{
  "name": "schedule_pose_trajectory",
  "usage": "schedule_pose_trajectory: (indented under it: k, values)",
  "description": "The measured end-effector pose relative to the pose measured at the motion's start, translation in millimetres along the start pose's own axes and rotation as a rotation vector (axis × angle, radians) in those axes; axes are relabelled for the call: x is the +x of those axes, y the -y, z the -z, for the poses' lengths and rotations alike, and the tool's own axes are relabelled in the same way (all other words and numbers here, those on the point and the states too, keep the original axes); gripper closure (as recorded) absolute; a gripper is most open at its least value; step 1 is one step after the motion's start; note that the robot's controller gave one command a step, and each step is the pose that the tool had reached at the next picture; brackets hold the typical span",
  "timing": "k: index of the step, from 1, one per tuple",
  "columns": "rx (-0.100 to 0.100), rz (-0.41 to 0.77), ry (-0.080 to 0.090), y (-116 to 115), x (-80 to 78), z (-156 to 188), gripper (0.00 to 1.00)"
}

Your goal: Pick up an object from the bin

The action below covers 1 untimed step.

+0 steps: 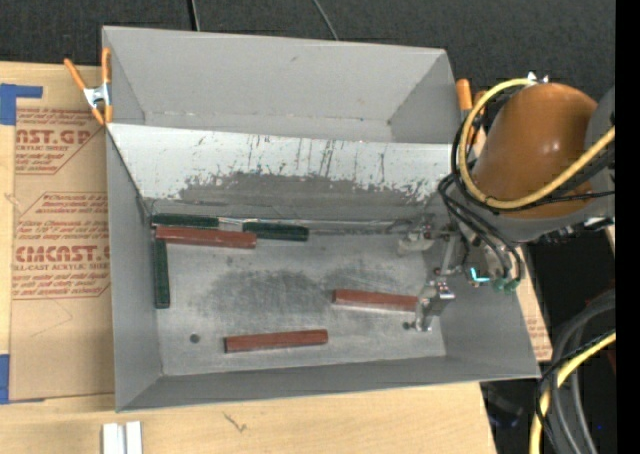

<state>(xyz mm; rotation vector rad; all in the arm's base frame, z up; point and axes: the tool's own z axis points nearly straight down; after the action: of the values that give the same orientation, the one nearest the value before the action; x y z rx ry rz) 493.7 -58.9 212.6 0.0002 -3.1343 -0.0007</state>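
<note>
Camera view: arm reaches in from 3 o'clock, orange wrist cover (540, 147) over bin's (300, 72) right wall, cables looped round it. You see gripper (430, 307) low at floor's 4 o'clock, at 3 o'clock end of red-brown stick (372, 299). Whether it grips or is released, you cannot tell. Second red-brown stick (275, 341) lies at 6 o'clock, dark green stick (161, 272) at 9 o'clock.

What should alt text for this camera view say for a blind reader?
A robot arm's claw hangs low at the right of a grey metal bin, at the right end of a red-brown stick. Two other red-brown sticks and three dark green sticks lie across the bin floor.
</note>
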Motion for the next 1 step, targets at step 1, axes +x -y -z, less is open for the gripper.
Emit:
schedule_pose_trajectory:
  k: [1]
  values:
    - [0.001,0.001,0.008,-0.2,-1.7,4.2,0.0]
